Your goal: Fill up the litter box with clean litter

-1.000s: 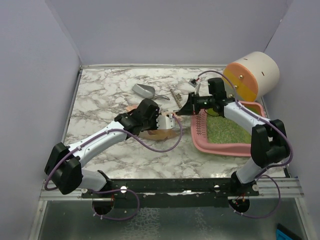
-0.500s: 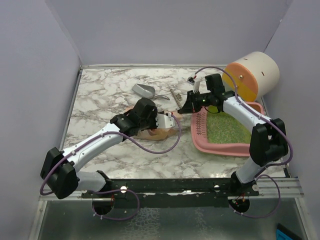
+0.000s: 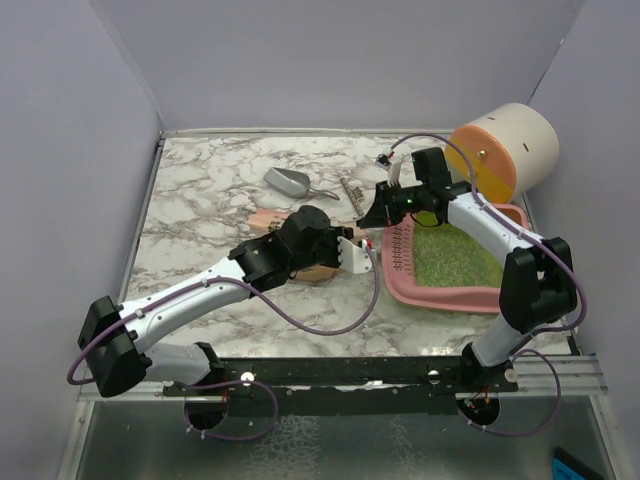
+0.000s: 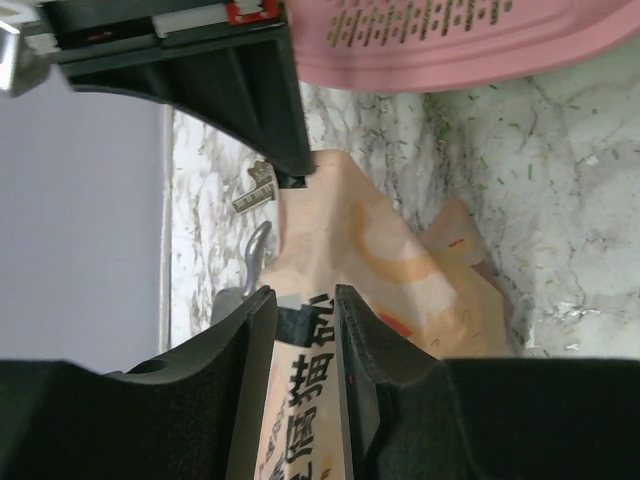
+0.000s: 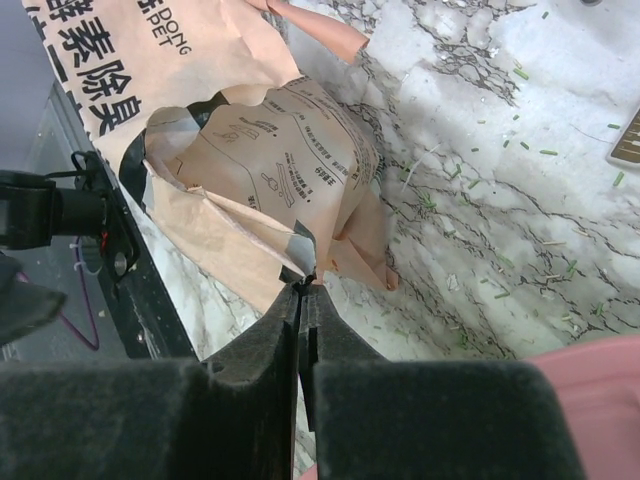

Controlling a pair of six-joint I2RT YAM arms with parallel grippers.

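Note:
The pink litter box [image 3: 398, 278] lies at the right with pale-green clean litter [image 3: 455, 258] spread inside. Its slotted rim [image 4: 450, 45] shows at the top of the left wrist view. A tan printed bag [image 3: 312, 270] lies crumpled on the marble left of the box. My left gripper [image 3: 350, 252] hovers over the bag, its jaws apart, and the bag's printed panel [image 4: 300, 360] shows in the gap. My right gripper [image 5: 303, 282] is shut, pinching a torn corner of the bag [image 5: 270, 150] beside the litter box corner [image 5: 600, 380].
A grey metal scoop [image 3: 288, 181] and a small clip [image 3: 350, 188] lie at the back of the table. A cream and orange cylinder [image 3: 505, 148] stands behind the box. Stray granules dot the marble [image 5: 520, 75]. Grey walls close in left, right and behind.
My left arm has swung right toward the litter box and its jaws have parted. My right gripper rose slightly, then held still, shut on the bag corner.

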